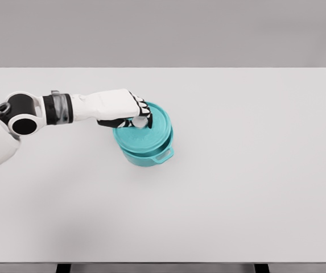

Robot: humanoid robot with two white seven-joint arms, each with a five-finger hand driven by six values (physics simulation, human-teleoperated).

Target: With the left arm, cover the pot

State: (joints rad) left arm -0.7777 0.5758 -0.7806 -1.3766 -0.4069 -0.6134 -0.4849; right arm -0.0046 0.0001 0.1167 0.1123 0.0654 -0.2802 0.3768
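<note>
A teal pot (148, 153) with a side handle stands on the white table (236, 170), left of the middle. A teal lid (154, 132) lies over the pot's mouth, slightly tilted. My left hand (133, 118) reaches in from the left, its fingers curled around the lid's silver knob (140, 121). The right arm does not show.
Wide bare tabletop surrounds the pot on all sides. The table's front edge runs along the bottom, and a grey wall stands behind its far edge.
</note>
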